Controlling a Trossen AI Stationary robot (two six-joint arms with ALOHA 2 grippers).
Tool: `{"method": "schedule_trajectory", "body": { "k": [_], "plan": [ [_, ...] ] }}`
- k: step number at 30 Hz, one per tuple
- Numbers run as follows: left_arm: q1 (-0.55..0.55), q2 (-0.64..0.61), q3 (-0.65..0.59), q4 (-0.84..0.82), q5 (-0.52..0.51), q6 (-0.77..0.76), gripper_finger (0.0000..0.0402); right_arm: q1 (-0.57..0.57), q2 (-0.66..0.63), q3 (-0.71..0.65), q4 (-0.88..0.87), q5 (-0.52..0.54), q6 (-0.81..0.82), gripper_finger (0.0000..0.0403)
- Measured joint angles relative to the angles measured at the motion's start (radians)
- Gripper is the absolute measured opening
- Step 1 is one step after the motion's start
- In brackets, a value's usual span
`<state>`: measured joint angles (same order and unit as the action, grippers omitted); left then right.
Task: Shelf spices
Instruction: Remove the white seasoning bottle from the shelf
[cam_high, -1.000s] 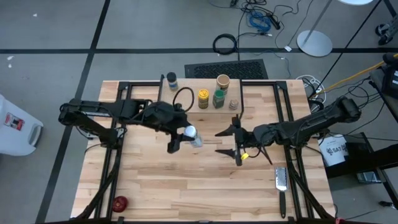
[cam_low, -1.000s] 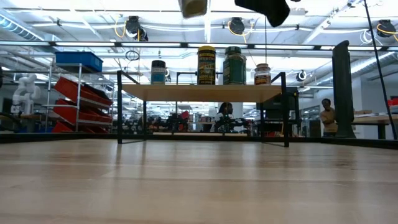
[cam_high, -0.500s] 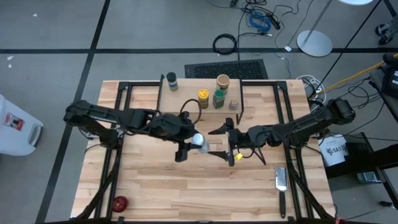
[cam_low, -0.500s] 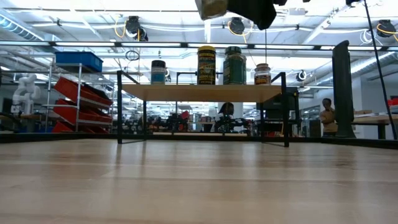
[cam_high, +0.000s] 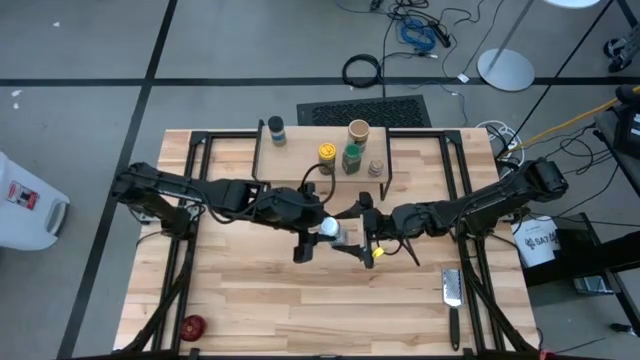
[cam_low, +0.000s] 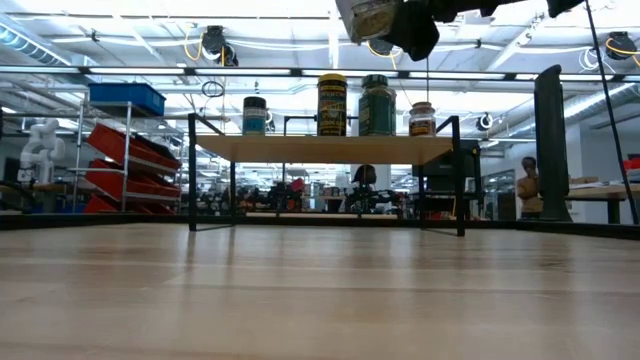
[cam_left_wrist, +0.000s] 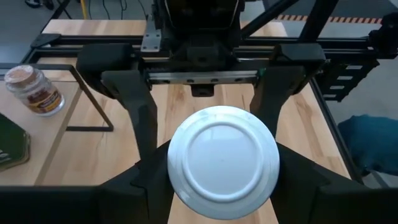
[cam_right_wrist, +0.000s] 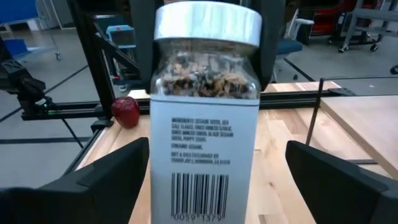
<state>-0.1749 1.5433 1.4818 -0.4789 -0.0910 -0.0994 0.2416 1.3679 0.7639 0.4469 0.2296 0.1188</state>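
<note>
5 jars (cam_low: 332, 104) on the shelf (cam_low: 325, 148), another jar (cam_low: 368, 18) aloft.

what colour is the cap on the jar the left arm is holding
White, shown best in the left wrist view: the jar's cap faces that camera.

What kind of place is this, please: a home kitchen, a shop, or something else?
Probably a robotics lab or workshop. The light wooden table stands on a grey floor strewn with coiled black cables, and red storage bins and long ceiling lights fill the hall behind.
</note>
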Motion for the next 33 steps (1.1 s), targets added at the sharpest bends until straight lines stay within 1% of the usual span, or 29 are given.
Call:
{"method": "schedule_trajectory", "body": {
  "k": [4,7,10,15,20,28,33],
  "plan": [
    [0.003,0.000,0.000,0.000,-0.001,-0.001,0.0208,-0.010,0.002,0.000,0.001,0.004,0.001,0.0331],
    [0.005,0.000,0.000,-0.004,-0.017,-0.021,0.0208,-0.014,0.001,0.000,0.000,0.003,0.009,0.0296],
    [0.005,0.000,0.000,-0.007,-0.060,-0.024,0.0208,-0.018,0.000,0.000,-0.001,0.000,0.009,0.0256],
    [0.004,0.000,0.000,-0.010,-0.083,-0.023,0.0235,-0.018,-0.001,0.000,-0.004,-0.001,0.003,0.0189],
    [0.004,0.000,0.000,-0.004,-0.085,-0.024,0.0246,-0.020,-0.001,-0.001,-0.008,0.000,-0.007,0.0185],
    [0.002,0.000,0.000,0.001,-0.085,-0.023,0.0250,-0.020,-0.001,-0.001,-0.004,-0.027,-0.016,0.0193],
    [-0.004,-0.005,0.000,0.002,-0.099,-0.019,0.0251,-0.021,-0.001,-0.001,-0.001,-0.046,-0.016,0.0188]
  ]
}}
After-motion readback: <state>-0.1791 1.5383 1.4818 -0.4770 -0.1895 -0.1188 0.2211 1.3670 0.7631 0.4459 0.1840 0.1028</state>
